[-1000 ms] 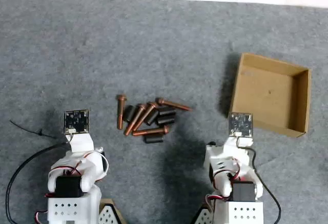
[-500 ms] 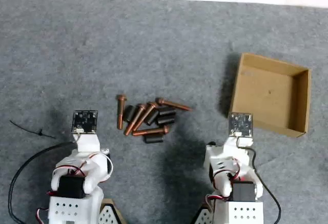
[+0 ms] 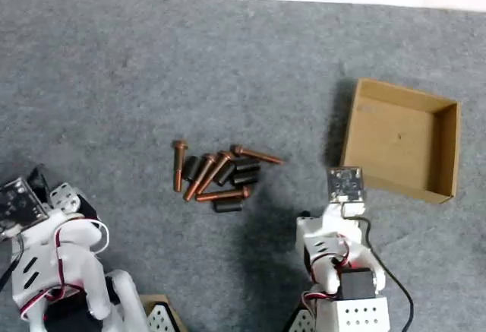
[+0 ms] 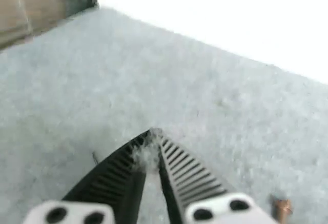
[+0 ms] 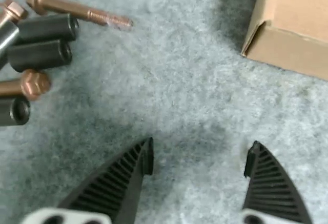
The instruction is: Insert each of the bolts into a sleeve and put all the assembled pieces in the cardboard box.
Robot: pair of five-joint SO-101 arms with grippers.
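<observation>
Your right hand (image 5: pixel 200 157) hangs spread, copper-coloured metal bolts (image 5: pixel 77 9) and black cylindrical sleeves (image 5: pixel 46 29) to one side, brown cardboard box (image 5: pixel 292 29) to the other; your left hand (image 4: pixel 154 136) seems pressed together.

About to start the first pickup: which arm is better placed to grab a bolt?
Right. The right gripper is open beside the bolts and sleeves. The left gripper is shut and faces bare carpet, away from them.
</observation>
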